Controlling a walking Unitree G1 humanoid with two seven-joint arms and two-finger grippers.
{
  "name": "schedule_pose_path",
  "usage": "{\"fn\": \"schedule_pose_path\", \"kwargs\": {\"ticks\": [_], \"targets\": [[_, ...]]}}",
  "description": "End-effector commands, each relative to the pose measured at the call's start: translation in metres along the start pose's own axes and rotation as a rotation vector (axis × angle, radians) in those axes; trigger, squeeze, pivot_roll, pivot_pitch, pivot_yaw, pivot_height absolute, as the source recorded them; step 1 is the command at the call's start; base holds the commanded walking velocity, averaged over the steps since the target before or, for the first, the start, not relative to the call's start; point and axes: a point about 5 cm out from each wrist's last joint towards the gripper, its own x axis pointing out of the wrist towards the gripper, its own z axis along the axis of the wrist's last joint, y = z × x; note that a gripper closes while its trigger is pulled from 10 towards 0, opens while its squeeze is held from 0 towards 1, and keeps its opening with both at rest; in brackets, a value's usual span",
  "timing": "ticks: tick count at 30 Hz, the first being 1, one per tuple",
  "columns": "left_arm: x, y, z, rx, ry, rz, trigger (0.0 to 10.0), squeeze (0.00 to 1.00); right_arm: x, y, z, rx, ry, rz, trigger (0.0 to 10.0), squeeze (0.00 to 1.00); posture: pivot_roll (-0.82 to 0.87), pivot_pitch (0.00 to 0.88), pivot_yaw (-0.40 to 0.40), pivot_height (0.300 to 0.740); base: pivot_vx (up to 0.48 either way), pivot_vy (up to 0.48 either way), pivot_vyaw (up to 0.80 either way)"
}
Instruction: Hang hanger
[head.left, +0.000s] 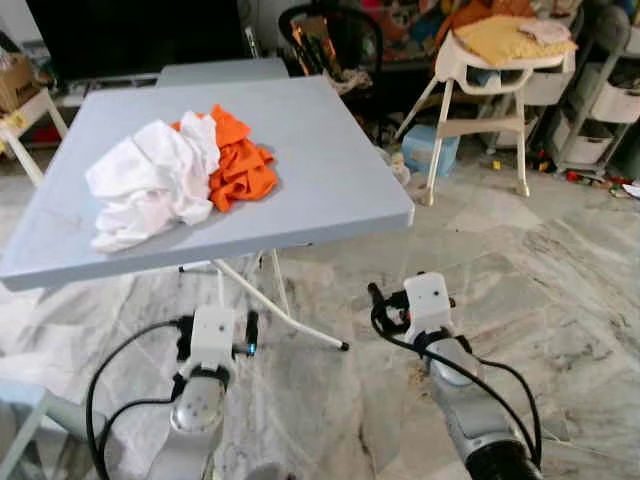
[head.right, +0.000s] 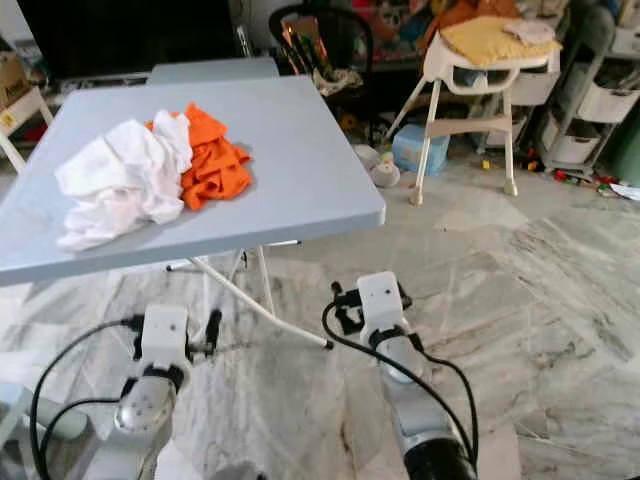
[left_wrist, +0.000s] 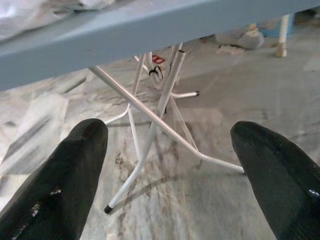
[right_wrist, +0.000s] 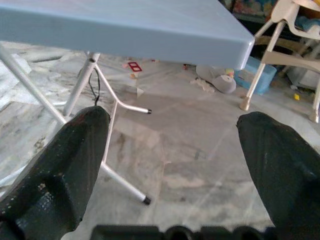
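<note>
Bright even daylight, soft shadows, slight blur; wrist views sharp, fingers near-field blurred.

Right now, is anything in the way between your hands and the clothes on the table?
Yes, the table itself. Both the left hand and the right hand are open and sit low, below its front edge. The clothes lie on top, so the hands must rise above that edge first.

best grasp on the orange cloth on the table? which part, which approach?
Judgement: take the orange cloth at its bunched ridge nearest the table's near edge, coming from above with the right gripper. That side lies bare; the other side touches the white cloth, perhaps tucked under it. The crumpled folds stand up, giving open fingers something to pinch. Both grippers, the left gripper included, are open and below table height.
</note>
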Motion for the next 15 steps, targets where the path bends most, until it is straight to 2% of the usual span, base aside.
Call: {"fn": "schedule_pose_path", "kwargs": {"ticks": [1, 15], "targets": [[0.0023, 0.0066, 0.0034, 0.020, -0.008, 0.008, 10.0, 0.00, 0.0023, 0.0022, 0.0061, 0.015, -0.020, 0.009, 10.0, 0.00, 0.04, 0.000, 0.003, 0.740, 0.000, 0.420, 0.74], [0.0008, 0.0061, 0.0018, 0.020, -0.001, 0.013, 10.0, 0.00, 0.0021, 0.0039, 0.0067, 0.037, -0.024, 0.033, 10.0, 0.00, 0.05, 0.000, -0.002, 0.740, 0.000, 0.435, 0.79]]}}
